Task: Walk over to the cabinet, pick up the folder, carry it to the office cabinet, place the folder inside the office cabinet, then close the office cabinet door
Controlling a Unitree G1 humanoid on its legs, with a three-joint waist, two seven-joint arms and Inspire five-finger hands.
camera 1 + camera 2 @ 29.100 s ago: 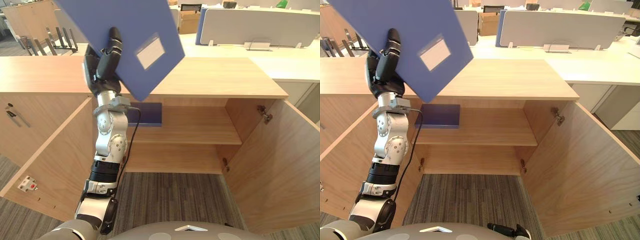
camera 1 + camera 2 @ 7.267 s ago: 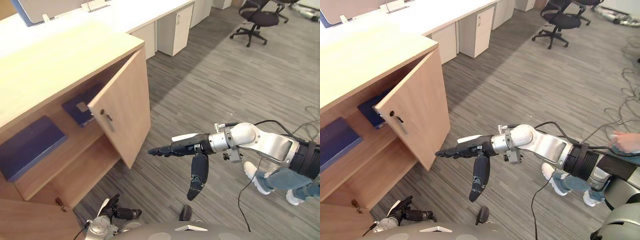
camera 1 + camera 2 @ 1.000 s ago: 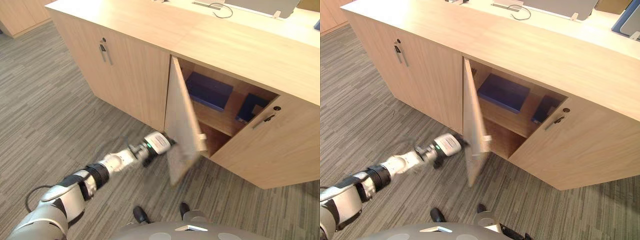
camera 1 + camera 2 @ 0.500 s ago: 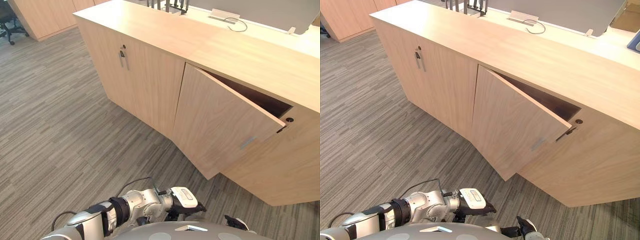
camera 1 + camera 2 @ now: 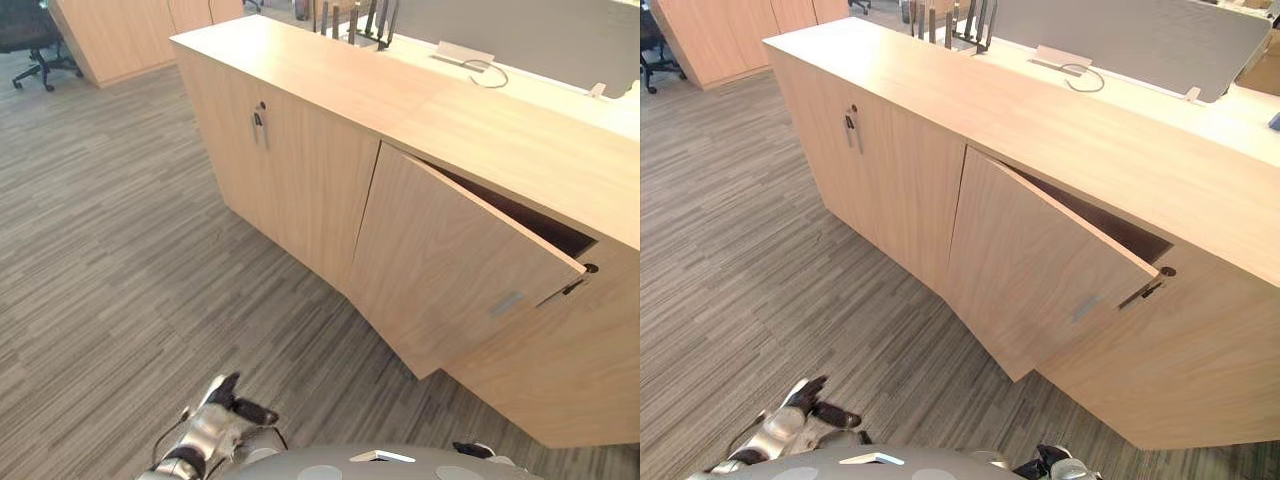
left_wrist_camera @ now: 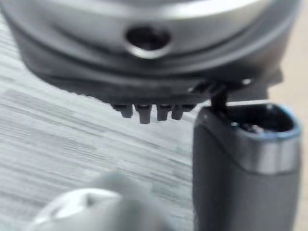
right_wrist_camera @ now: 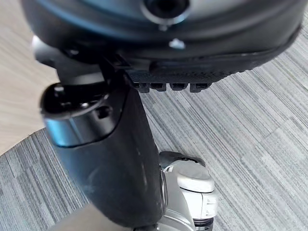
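We're looking down at a grey striped carpet floor (image 5: pixel 110 250) with the long wooden office cabinet (image 5: pixel 480 130) running across it. 1 office cabinet door (image 5: pixel 450 270) is hanging ajar: it's hinging on the edge nearer the robot's left, its free edge is standing out from the front, and a dark gap is showing along its top. That door is hiding the shelves, so we can't tell where the folder is sitting. It's in neither hand.

Further to the robot's left, 2 closed doors (image 5: pixel 895 175) are sitting flush, with their handles (image 5: pixel 258 118) side by side. Behind the cabinet, a grey partition (image 5: pixel 1140 40) is standing on a white desk, with a rack of dark dividers (image 5: pixel 965 25) and a looping cable (image 5: pixel 1083 76) near it. An office chair (image 5: pixel 35 40) is peeking in at the far corner.

The left hand (image 5: pixel 225 410) is hanging low over the carpet, well apart from the door, with its fingers (image 6: pixel 144 113) loose and its thumb (image 6: pixel 243 168) sticking out, grasping nothing. The right hand (image 5: pixel 1048 462) is also hanging low, fingers (image 7: pixel 163 86) relaxed and empty.
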